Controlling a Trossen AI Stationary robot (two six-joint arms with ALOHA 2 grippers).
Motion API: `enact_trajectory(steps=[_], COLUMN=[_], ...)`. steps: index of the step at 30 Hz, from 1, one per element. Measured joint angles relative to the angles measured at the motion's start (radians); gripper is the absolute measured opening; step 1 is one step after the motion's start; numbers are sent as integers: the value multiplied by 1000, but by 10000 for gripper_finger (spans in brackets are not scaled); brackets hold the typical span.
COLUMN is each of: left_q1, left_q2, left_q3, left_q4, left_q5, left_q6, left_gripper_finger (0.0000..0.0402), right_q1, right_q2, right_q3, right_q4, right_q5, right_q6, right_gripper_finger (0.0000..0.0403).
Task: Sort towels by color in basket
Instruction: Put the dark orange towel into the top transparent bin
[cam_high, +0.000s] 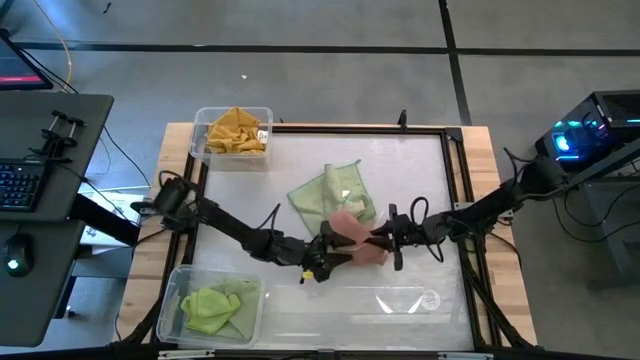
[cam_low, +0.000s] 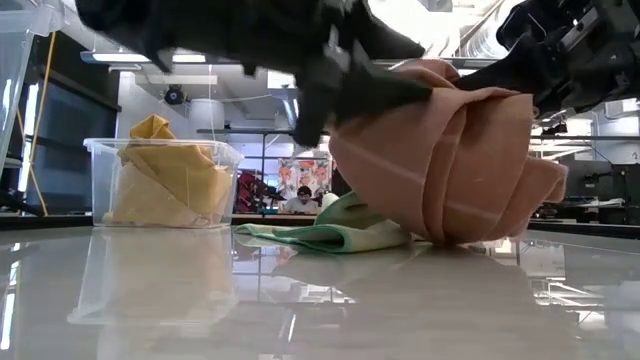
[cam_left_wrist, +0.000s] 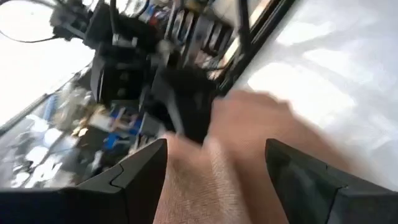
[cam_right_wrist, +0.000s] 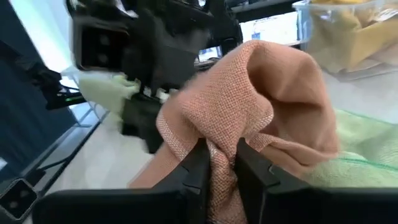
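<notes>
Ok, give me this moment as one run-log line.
right end effector: shut on salmon towel | left end effector: open around same towel | pale green towel: on table | bins: yellow, lime filled

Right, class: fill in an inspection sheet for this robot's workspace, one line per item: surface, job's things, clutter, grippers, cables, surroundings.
Surface: white glossy table top in a black frame, on a wooden bench.
Job's things: salmon pink towel held up between both arms; pale green towel lying flat at table centre; mustard yellow towels in the far clear bin; lime green towel in the near left bin.
Clutter: nothing seen.
Grippers: right gripper shut on the pink towel; left gripper open, fingers either side of the same towel.
Cables: black cables along the arms and table edges.
Surroundings: desk with keyboard left; lit computer right.
</notes>
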Motion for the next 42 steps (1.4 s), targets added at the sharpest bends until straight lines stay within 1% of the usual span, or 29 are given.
enact_trajectory(steps=[3,6,9,11,14,19,21,24,27,28,30,32,34,36,38,40,42], left_q1=[18,36,51,61,70,90,92,92,79,72,52,28,-6,-44,-80,-113,-142], left_q2=[55,93,118,119,118,116,116,116,111,106,80,45,-2,-62,-129,-191,-254], left_q3=[19,44,67,79,95,101,101,101,99,99,98,98,97,96,97,97,98], left_q4=[46,47,44,11,-39,-81,-88,-94,-109,-112,-146,-211,-320,-407,-453,-464,-463], left_q5=[-18,-24,-32,-29,-6,78,82,85,72,56,17,-39,-140,-249,-338,-405,-445], left_q6=[6,-41,-122,-198,-300,-394,-422,-420,-390,-385,-384,-387,-384,-384,-384,-383,-382], left_gripper_finger=[259,259,259,256,239,180,150,98,43,28,12,14,16,16,15,15,15], right_q1=[0,0,-1,-1,-1,0,0,1,1,1,2,1,0,0,1,1,1], right_q2=[0,0,0,0,0,1,1,1,1,0,-6,-28,-66,-122,-183,-235,-266], right_q3=[0,0,0,0,0,0,0,0,0,1,4,5,6,5,5,5,5], right_q4=[-3,-5,-7,-6,-9,-12,-13,-23,-45,-47,-42,-51,-97,-177,-255,-341,-387], right_q5=[-11,-29,-52,-66,-81,-94,-94,-87,-58,-53,-53,-42,-29,7,68,132,184], right_q6=[3,8,5,5,-10,-51,-56,-58,-49,-41,-36,-36,-30,-8,14,41,61], right_gripper_finger=[41,42,42,42,42,43,43,48,65,75,98,120,134,139,140,141,141])
